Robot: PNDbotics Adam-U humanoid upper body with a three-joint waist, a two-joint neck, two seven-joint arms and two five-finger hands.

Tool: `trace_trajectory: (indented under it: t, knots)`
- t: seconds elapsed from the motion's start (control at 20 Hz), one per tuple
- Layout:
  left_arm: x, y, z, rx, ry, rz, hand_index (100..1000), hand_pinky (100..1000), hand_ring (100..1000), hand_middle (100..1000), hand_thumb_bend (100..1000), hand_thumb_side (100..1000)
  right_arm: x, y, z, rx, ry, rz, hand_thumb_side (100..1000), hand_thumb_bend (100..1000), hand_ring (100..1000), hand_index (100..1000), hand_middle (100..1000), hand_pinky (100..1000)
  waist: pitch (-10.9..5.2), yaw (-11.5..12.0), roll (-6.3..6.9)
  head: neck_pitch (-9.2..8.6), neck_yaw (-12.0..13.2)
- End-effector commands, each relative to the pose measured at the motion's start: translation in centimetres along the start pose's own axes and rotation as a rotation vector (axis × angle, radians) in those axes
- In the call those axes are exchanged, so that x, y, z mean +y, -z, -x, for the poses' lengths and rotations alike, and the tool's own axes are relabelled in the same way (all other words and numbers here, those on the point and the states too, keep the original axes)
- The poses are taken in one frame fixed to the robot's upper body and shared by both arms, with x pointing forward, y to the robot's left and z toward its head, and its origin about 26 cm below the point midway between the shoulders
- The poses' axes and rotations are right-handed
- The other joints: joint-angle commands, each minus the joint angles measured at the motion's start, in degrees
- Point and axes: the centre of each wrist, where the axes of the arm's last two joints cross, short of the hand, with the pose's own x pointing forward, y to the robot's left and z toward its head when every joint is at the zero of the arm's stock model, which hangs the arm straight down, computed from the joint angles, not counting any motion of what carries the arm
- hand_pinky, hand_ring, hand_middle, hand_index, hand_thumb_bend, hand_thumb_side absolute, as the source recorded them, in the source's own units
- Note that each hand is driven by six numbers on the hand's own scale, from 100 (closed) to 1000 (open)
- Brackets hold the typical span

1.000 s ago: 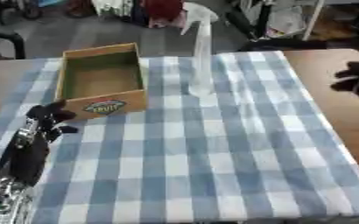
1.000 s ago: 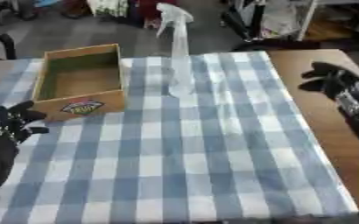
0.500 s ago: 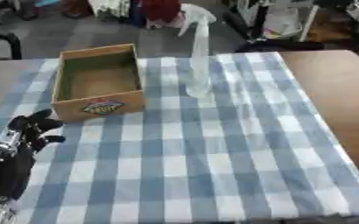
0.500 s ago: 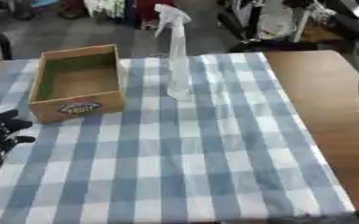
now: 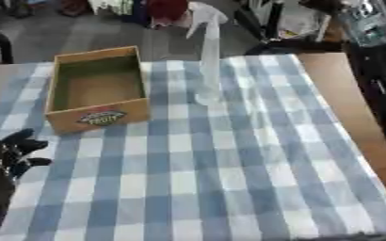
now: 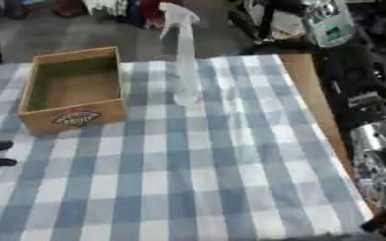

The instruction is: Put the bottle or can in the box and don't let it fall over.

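Left eye view: the spray bottle (image 5: 209, 61) stood upright on the checked tablecloth (image 5: 229, 179), just beside the right wall of the wooden box (image 5: 97, 89), apart from it, not yet inside. Its long axis ran vertical; the nozzle pointed toward the view's left, over the box side. The left hand (image 5: 11, 153) sat low at the left edge, well apart from the bottle, fingers open with nothing in them. Main risk, as a judgement: the bottle was tall and narrow on a small base, so a sideways bump from approaching fingers or a grip high up near the trigger could tip it. Clipping the box wall while lifting it over could also topple it.

Right eye view: same layout, bottle upright near the box's right side. Only the right arm (image 6: 377, 141) showed along the right edge; the right hand itself was not seen. Left fingers barely showed at the left edge.
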Motion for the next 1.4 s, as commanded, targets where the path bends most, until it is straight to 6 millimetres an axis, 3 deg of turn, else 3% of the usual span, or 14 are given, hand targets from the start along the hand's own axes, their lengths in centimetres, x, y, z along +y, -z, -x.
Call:
trace_trajectory:
  t: [0.05,0.2,0.65,1.4]
  knots:
    - [0.2,0.8,-1.2,-0.043,0.019,0.033,854,688,813,647,155,988,-1.1,1.5,-1.2,0.003,-0.074,-0.015,758,100,912,953,860,961,-0.43,0.6,0.0,-1.16,-1.6]
    - [0.1,1.1,-1.4,-0.053,0.016,0.045,854,688,813,647,155,987,-0.6,2.5,-1.8,0.008,-0.108,-0.037,768,100,945,971,884,1000,-0.21,1.5,-0.19,-1.5,-2.7]
    - [-0.2,2.1,-2.0,-0.082,0.008,0.08,854,687,813,647,156,981,0.0,3.9,-2.5,0.055,-0.229,-0.123,776,100,974,996,914,1000,0.32,4.0,-1.04,-3.33,-5.5]
    - [-0.5,2.9,-2.6,-0.105,0.006,0.108,853,686,813,647,156,978,1.4,4.5,-2.1,0.138,-0.28,-0.25,842,100,910,994,883,960,0.99,5.7,-1.69,-4.38,-7.2]
